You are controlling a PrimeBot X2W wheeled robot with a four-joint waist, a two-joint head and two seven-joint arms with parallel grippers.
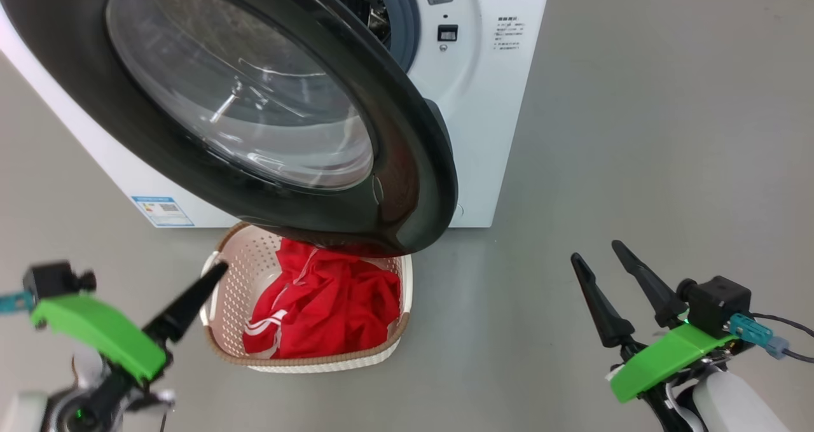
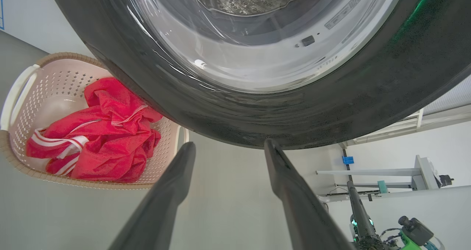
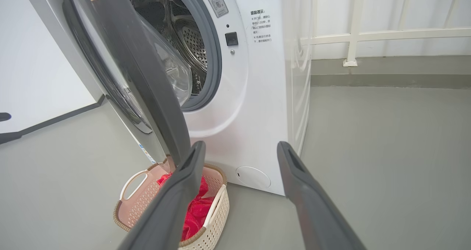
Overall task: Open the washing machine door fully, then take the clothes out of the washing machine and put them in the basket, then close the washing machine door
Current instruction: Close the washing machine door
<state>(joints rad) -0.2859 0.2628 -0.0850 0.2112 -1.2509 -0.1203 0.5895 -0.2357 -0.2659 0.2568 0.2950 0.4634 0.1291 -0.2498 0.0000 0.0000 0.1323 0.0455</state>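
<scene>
Two dark fingers [image 2: 158,206] of left gripper [image 2: 229,146] closest to lens in left wrist view, jaws spread wide, nothing between. One fingertip right at lower edge of door rim; touching or apart, cannot tell. Right gripper [image 1: 596,251] at lower right of head view, above bare floor [image 1: 636,133], well apart from machine and basket, jaws also wide, empty.

Count: two grippers, one machine, one door, one basket, one red heap.

One washing machine [image 1: 483,133], white, top and left side cut off by frame. One washing machine door [image 1: 407,165], black rim with clear bulged glass, swung partway out, hanging over basket and blocking most of machine front in head view. Steel drum [image 3: 187,43] and grey seal [image 3: 213,58] partly visible past door edge in right wrist view; rest of drum hidden.

One basket [image 1: 305,359] on floor just before machine, under door's lower edge, far end hidden by rim. Clothes [image 1: 331,305] inside basket, red with white stripes, bunched in one heap; number of garments not countable.

One blue label [image 1: 162,210] low on machine front, print too small to read. One round white cap [image 3: 253,177] low on front, beside basket. One small black latch socket [image 1: 448,33] right of opening. White railing [image 3: 353,32] behind machine in right wrist view.
</scene>
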